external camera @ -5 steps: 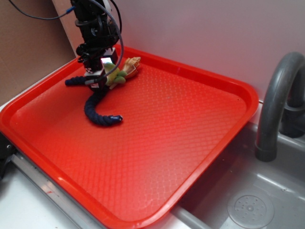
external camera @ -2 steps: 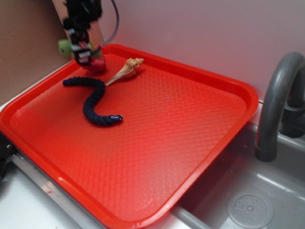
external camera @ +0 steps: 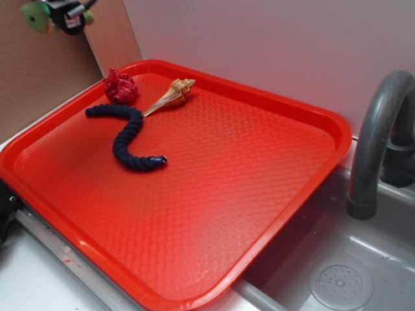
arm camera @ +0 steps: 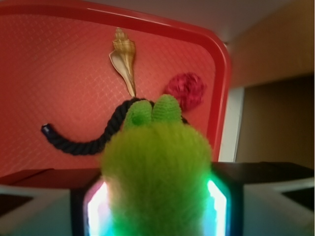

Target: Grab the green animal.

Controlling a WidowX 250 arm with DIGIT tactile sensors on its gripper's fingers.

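Gripper [arm camera: 157, 206] pinches the green animal [arm camera: 156, 172], high above the tray [external camera: 279, 110] below it. Maintain clamp pressure; avoid sudden motion.

The hand [external camera: 61, 13] sits at the frame's eleven o'clock corner, high above the tray [external camera: 305, 110], closed on the green animal [external camera: 35, 16]. On the tray's eleven o'clock end lie a red ball [external camera: 120, 87], a shell [external camera: 172, 96] just at its three o'clock, and a dark rope [external camera: 126, 137] curling toward six. A grey faucet [external camera: 376, 136] stands at three o'clock over the sink [external camera: 340, 282].
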